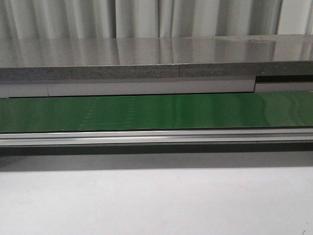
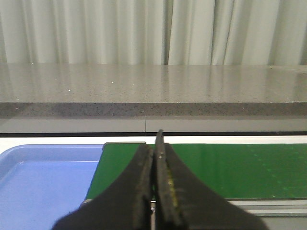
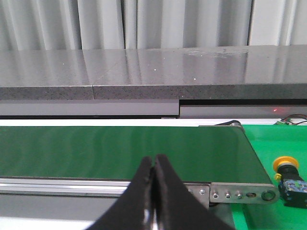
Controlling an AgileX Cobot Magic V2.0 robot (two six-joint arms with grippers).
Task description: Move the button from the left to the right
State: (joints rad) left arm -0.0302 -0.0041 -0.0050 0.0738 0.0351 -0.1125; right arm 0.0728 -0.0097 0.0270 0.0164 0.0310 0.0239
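Observation:
The button [image 3: 289, 178], an orange-yellow cap on a black body, lies on a green surface just past the right end of the conveyor belt; it shows only in the right wrist view. My right gripper [image 3: 154, 163] is shut and empty, in front of the belt's rail, well to the left of the button. My left gripper [image 2: 156, 148] is shut and empty, at the belt's left end near a blue tray. Neither gripper nor the button shows in the front view.
A green conveyor belt [image 1: 156, 112] with an aluminium rail [image 1: 156, 137] runs across the front view. A blue tray [image 2: 43, 177] sits off its left end. A grey stone counter [image 1: 156, 58] and curtains stand behind. A green mat [image 3: 283, 139] lies beyond the belt's right end.

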